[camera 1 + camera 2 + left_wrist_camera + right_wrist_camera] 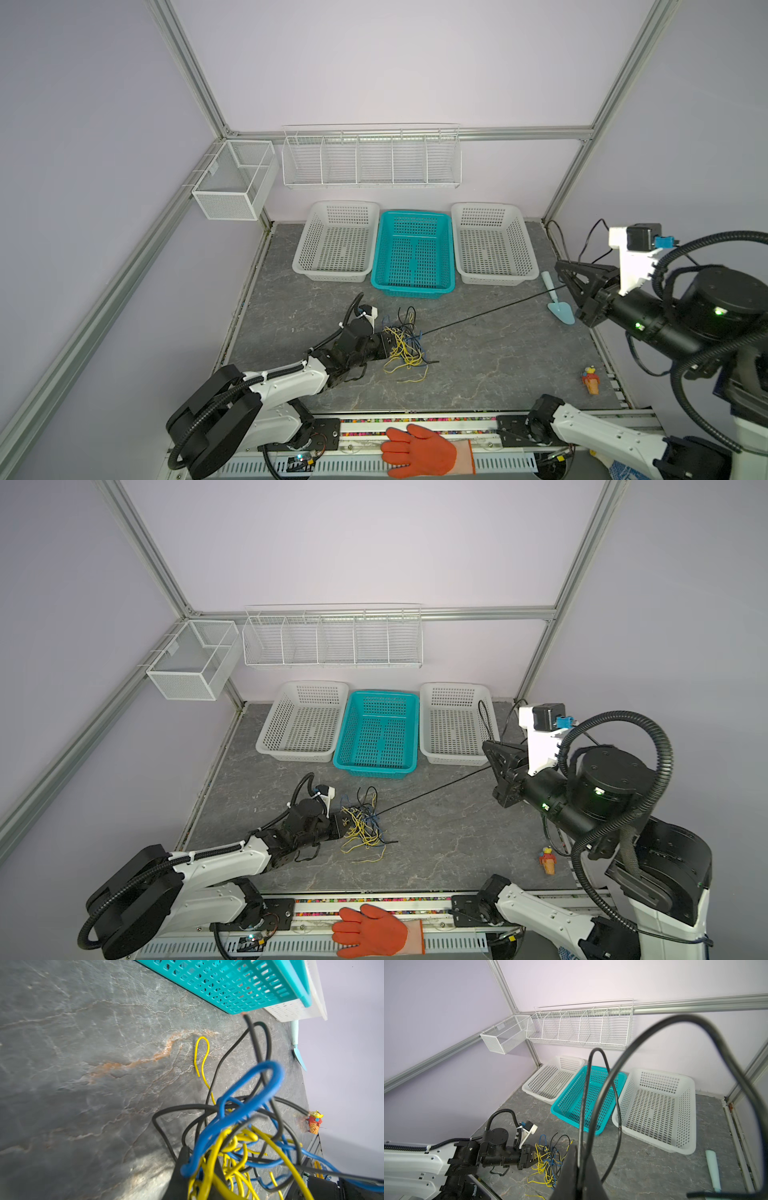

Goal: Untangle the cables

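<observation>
Cables [405,347] lie mid-table in a yellow, blue and black tangle, in front of the teal basket [411,253] in both top views. The left gripper [388,347] sits at the tangle's left edge, fingers pressed together on strands. The right gripper [566,283] is raised, pinching a black strand [490,310] drawn taut.

Left wrist view: blurred loops [239,1136] drape over a dark finger [182,1167].

Right wrist view: the black strand [602,1103] runs along the closed fingers [569,1178].

The tabletop [498,361] looks like matt veined stone, the teal basket [413,213] glossy perforated plastic, the cables [405,347] smooth-sheathed.
</observation>
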